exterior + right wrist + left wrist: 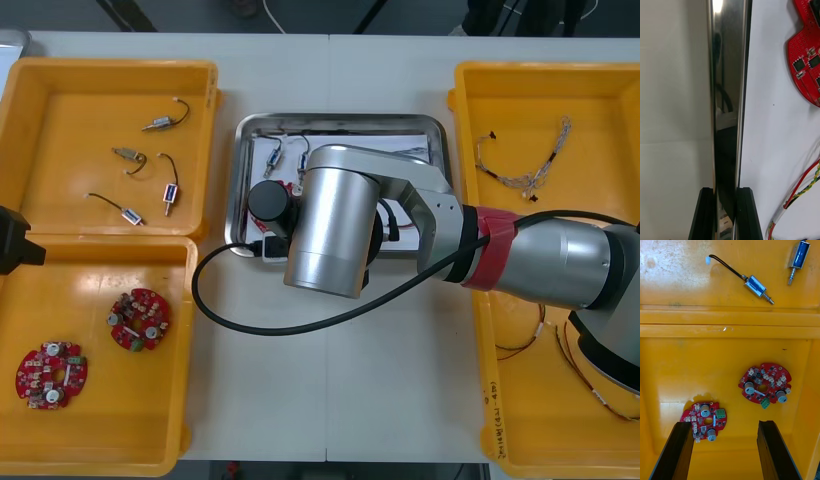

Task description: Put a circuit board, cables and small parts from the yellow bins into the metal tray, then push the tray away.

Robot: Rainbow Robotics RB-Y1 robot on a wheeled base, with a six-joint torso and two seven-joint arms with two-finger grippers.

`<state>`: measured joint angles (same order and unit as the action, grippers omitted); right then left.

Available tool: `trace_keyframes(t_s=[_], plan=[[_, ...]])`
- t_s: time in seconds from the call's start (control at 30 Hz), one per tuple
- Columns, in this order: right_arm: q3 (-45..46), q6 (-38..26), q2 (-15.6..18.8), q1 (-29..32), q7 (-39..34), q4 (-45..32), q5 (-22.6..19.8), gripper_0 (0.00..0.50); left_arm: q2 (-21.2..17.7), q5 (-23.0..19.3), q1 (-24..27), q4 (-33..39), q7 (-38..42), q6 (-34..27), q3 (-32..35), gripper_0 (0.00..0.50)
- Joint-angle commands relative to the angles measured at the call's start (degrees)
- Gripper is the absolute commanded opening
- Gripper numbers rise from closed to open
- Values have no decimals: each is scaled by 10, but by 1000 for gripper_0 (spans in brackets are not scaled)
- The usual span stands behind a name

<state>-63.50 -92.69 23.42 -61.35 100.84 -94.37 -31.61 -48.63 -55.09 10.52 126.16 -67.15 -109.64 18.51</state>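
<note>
Gripping the metal tray (345,118) by its rim, middle of the near side, with the right hand (725,190); tray mid tabletop (330,400), lying beyond toward the far edge. Left hand (724,423) open, idle over circuit boards (764,382).

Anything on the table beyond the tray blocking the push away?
Nothing visible. The table beyond the metal tray's far rim is bare; the right gripper clamps its near rim.

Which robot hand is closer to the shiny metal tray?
Right. The right gripper is clamped on the rim of the metal tray, touching it. The left gripper hangs open over the yellow bin holding circuit boards, off to the tray's side.
</note>
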Motion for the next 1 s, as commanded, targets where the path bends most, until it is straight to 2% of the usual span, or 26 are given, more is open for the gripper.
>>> trace_keyframes(t_s=[0.03,1.0], plan=[[-2,9,-13,-34,20,4,-3,0,-26,4,-8,16,-47,-4,18,500],[-1,75,-23,-89,47,99,-4,0,-26,4,-8,16,-47,-4,18,500]])
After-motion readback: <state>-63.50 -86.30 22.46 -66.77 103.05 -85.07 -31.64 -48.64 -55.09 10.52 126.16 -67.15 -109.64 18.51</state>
